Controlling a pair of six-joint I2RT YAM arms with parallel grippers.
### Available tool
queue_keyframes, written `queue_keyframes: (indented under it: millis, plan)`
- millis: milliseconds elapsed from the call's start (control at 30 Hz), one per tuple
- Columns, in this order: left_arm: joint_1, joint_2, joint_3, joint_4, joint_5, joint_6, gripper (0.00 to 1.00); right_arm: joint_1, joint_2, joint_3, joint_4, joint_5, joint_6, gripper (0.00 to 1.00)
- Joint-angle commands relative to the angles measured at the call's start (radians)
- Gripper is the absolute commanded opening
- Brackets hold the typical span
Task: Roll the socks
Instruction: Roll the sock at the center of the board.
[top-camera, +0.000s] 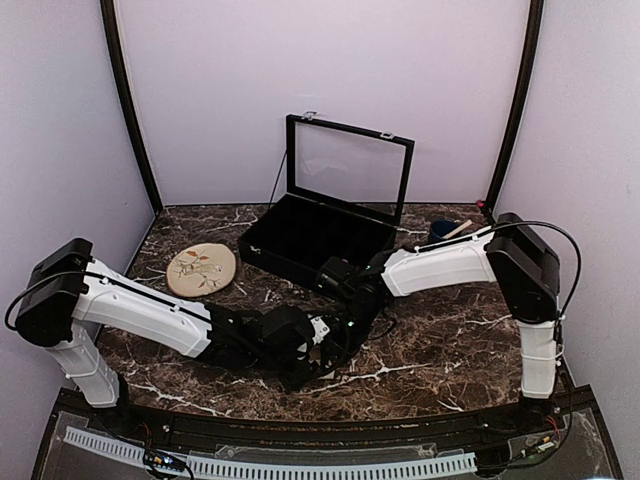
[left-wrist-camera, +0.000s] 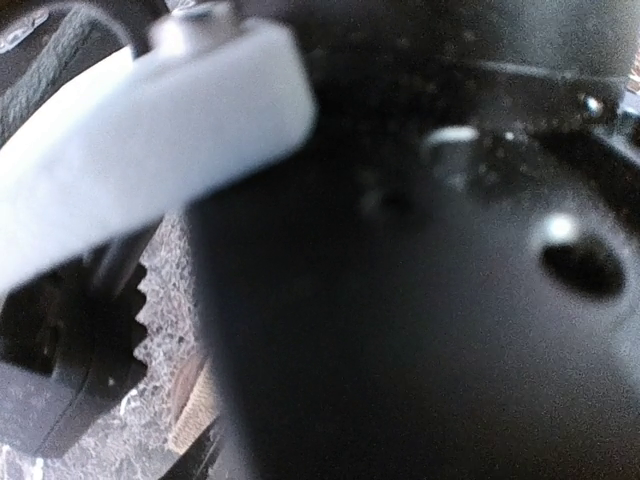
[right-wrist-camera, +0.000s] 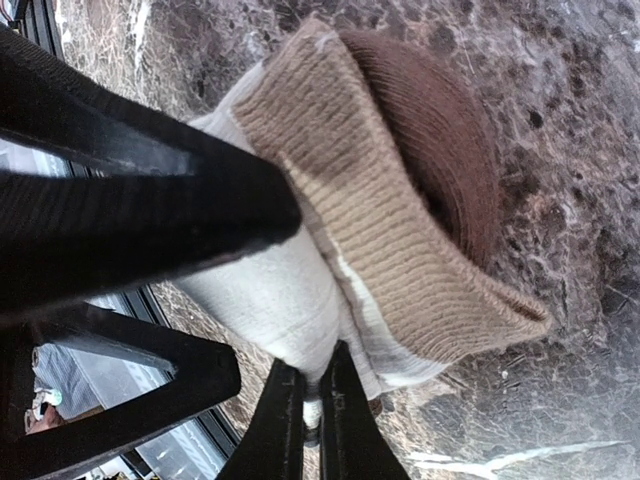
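The cream-beige sock (right-wrist-camera: 400, 220) lies on the table (top-camera: 450, 340) on the near side of the black display case (top-camera: 300, 250), right where the two arms meet. Its tan ribbed part with the dark brown band is doubled over into one loose curl. The cream part is bunched and drawn to a narrow point in the right claw, so I judge the roll begun but far from tight or finished.

The right claw (right-wrist-camera: 310, 358) is closed to a narrow pinch on a thin edge of the cream fabric. The left claw (right-wrist-camera: 265, 295) has its fingers standing apart on either side of the cream part. Its own wrist view is blurred and blocked at close range, so I cannot tell whether it presses the sock or only brackets it.

The magenta-pink sock shows in none of the views. It may be hidden under the arms, and as far as can be judged it is yet to be rolled. What seems left is turning the cream part up into the curl, tucking it, and then dealing with the second sock.

The case stands with its glass lid raised, and a round leaf-patterned plate (top-camera: 202, 268) sits to the left of the case.

No brand, label or writing can be read on the sock, the case, the plate or the arms
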Motion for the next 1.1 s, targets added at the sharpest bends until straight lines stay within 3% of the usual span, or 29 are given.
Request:
queue_keyframes:
  millis: [0,267,767,1067]
  plan:
    - [0.01,0.025,-0.071,-0.239,-0.02,-0.076,0.56,-0.021,-0.031,-0.015,-0.015,-0.015,-0.037,0.0]
    - [0.011,-0.092,-0.128,-0.237,-0.11,-0.141,0.57,-0.031,-0.042,-0.032,-0.014,-0.015,-0.038,0.0]
    - [0.014,-0.207,-0.146,-0.042,-0.131,-0.031,0.59,-0.031,-0.016,-0.015,-0.017,-0.046,-0.057,0.0]
    - [0.027,-0.177,-0.146,0.012,-0.036,0.049,0.61,-0.031,-0.012,0.006,-0.025,-0.059,-0.065,0.0]
